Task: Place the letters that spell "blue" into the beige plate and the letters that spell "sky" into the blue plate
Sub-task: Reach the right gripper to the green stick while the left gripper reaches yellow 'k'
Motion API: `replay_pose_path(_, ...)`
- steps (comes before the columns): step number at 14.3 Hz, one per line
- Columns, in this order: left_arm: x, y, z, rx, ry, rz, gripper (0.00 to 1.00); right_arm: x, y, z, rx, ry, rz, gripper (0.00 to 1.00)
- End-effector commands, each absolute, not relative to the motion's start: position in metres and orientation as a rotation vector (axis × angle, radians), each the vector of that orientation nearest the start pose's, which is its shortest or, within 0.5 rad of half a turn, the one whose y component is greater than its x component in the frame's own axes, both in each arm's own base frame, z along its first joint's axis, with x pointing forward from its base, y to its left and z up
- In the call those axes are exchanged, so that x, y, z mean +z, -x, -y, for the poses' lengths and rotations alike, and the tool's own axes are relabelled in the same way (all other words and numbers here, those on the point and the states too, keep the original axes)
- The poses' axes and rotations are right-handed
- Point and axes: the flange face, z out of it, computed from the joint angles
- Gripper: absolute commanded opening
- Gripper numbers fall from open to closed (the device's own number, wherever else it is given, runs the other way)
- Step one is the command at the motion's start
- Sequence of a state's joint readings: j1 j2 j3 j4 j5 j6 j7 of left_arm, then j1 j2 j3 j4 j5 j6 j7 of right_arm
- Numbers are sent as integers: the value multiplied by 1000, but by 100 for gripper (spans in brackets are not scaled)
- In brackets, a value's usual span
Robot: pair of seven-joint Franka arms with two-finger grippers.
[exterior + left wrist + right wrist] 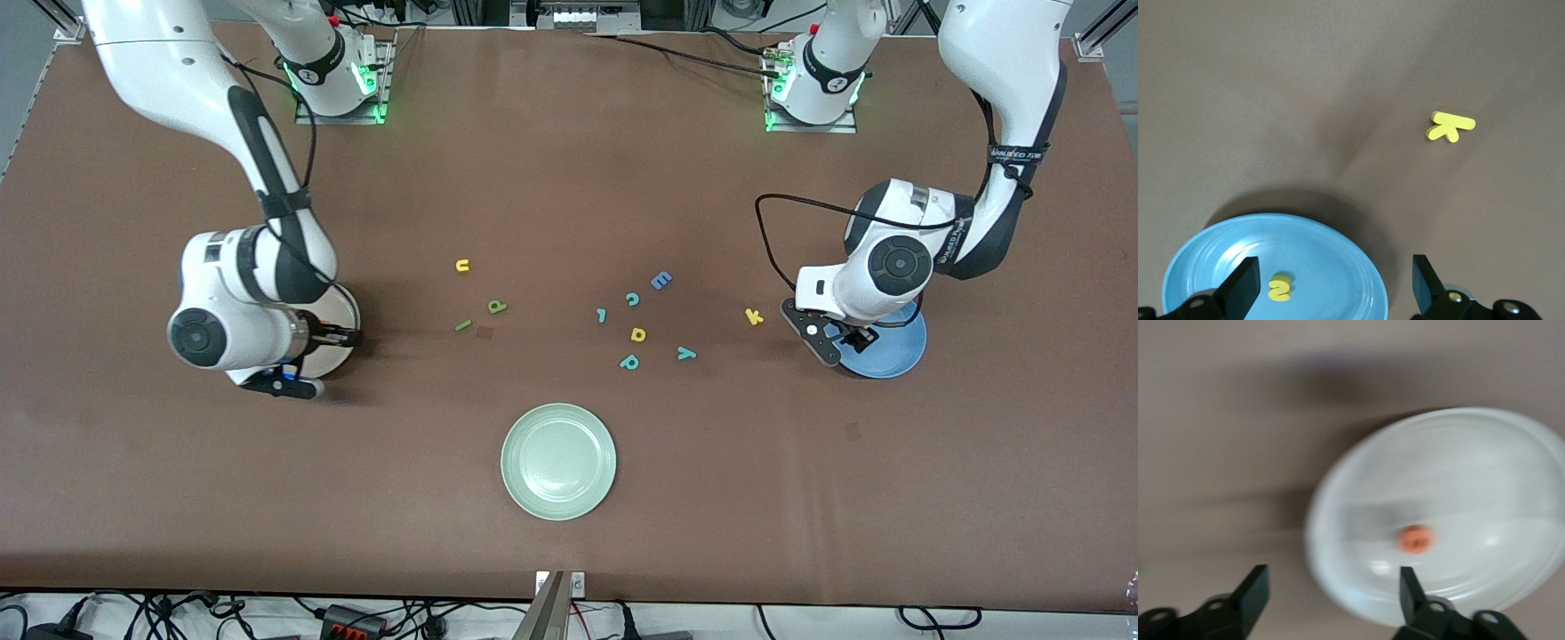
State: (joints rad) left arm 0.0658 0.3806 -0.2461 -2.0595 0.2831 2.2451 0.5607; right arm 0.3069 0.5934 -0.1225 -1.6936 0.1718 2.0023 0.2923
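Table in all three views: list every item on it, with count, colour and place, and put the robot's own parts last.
Blue plate: one, at the left arm's end.
Yellow s: one, in the blue plate.
Beige plate: one, at the right arm's end.
Orange letter: one, in the beige plate.
Pale green plate: one, nearest the front camera.
Yellow k: one, beside the blue plate.
Yellow u, green p-shape, green bar: one each, toward the right arm's end.
Blue m, teal c, small teal piece, yellow d-shape, teal p-shape, teal y: one each, mid-table.
Left gripper: open, over the blue plate.
Right gripper: open, over the beige plate's edge.
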Motion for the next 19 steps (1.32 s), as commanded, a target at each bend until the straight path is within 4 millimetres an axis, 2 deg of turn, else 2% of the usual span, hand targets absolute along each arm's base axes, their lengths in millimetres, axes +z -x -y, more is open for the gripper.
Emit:
replay_pose_path(1,241,-554,122,293,2768,-1226,100,228,-621,-182,399,3069,-448,100)
replay_pose_path(2,238,-552,129,293,2808,-1115,100,227,-619,-197,362,3066,-519,100)
replay_pose_path(6,226,-552,132,282,2922,-705,100,205,-596,-263,250,3038,-784,100)
replay_pose_path(9,218,-543,166,252,2968,-268,100,187,-573,-299,137,2963,-998,100)
replay_pose_path(11,210,-546,167,236,2980,5,100,185,-571,-299,116,2923,-1094,100)
replay_pose_path(12,204,-546,170,227,2987,84,100,185,-572,-298,115,2918,-1105,100)
replay_pose_path(14,194,-545,175,201,2982,299,100,183,-569,-303,114,2907,-1140,87)
replay_pose_path(16,189,-543,177,208,2972,356,100,181,-567,-303,117,2903,-1158,77)
replay_pose_path(19,183,-546,172,172,3011,395,100,176,-564,-301,129,2904,-1169,72)
